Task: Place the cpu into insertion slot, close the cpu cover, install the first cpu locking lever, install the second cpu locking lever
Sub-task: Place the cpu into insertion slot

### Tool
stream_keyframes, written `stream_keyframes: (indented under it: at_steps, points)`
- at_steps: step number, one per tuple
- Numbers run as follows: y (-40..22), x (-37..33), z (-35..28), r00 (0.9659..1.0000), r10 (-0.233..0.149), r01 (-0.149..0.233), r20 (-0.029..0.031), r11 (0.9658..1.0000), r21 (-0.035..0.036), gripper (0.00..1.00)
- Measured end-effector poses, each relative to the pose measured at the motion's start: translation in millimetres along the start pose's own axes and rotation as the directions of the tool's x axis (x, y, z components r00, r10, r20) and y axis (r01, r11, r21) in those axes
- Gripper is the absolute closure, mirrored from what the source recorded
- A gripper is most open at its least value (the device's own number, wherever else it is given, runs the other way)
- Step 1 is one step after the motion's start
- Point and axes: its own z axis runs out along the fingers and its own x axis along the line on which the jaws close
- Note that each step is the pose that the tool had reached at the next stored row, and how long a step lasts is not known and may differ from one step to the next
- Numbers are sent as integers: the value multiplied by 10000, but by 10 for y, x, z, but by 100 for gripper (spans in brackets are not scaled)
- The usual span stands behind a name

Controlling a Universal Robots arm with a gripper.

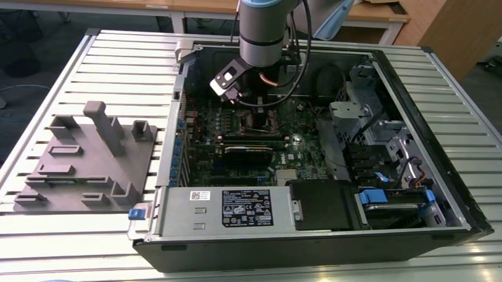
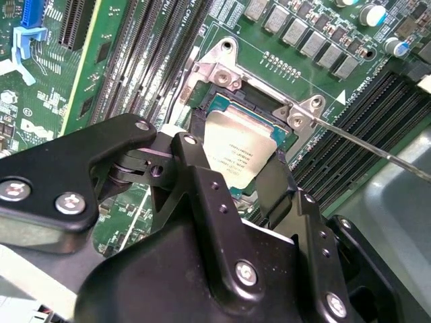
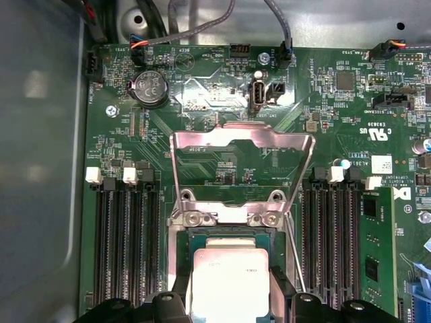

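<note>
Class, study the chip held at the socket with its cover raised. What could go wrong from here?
1. The gripper holds the cpu at the insertion slot. If the chip settles skewed, the contacts might be damaged.
2. The cpu cover stands raised just beyond the slot. On backing away, the gripper could knock it.

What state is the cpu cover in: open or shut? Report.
Open. In the first wrist view the cpu cover stands raised, circuit board showing through its cut-out, and the cpu lies uncovered in the insertion slot.

Even light, soft glare on the cpu (image 3: pixel 229 286)
</note>
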Motion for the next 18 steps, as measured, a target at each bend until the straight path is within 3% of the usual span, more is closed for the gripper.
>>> stream_keyframes:
  at_steps: [18]
  points:
    - [-1,-2,27,10000,-1,1,2,10000,1,46]
